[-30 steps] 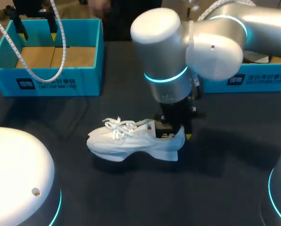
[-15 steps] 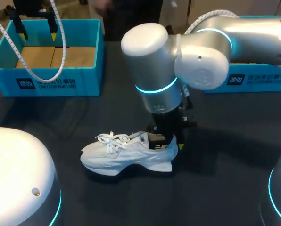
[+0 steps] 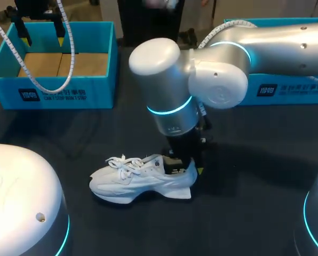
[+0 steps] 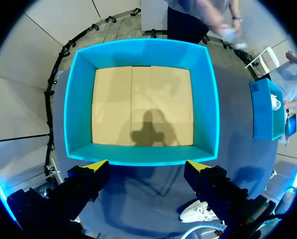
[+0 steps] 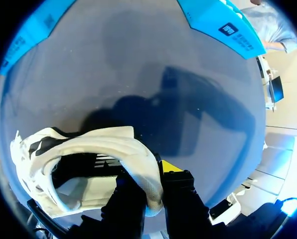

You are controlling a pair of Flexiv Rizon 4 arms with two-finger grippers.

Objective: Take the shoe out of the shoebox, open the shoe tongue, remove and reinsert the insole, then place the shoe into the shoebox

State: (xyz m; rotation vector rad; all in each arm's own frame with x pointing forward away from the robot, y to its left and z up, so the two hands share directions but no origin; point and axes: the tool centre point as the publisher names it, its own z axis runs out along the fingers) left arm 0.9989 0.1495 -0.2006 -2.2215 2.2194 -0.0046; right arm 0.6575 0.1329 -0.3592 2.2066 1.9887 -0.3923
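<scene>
Dark table (image 3: pixel 255 160) carries everything. Silver right arm (image 3: pixel 212 85) comes in from the right and reaches past the middle, wrist pointing down at a slight tilt. Open turquoise cardboard shoebox (image 3: pixel 52 93) sits at the far left of the table with its tan floor bare and nothing in it. A second turquoise box (image 3: pixel 287 90) is at the far right. White lace-up sneaker (image 3: pixel 140 178) is out of the box and upright on its sole on the table. It's in front of the shoebox and well apart from it, toe to my left, heel under the right arm. Right pincer (image 5: pixel 149 188) is clamped narrow on the heel collar, one finger inside the shoe and one outside, heel wall between them. Left pincer (image 4: pixel 147 165) hangs over the shoebox's near wall, fingers wide, nothing between them. White laces (image 3: pixel 121 162) lie bunched loose on top; the tongue under them is hard to make out. My read: shoe-out step is done. Tongue doesn't look pulled open. The right wrist view shows a pale bed inside the shoe, probably the insole seated, can't be sure. Left to do: open tongue, insole out and back in, shoe back into the shoebox. Early in the task.
</scene>
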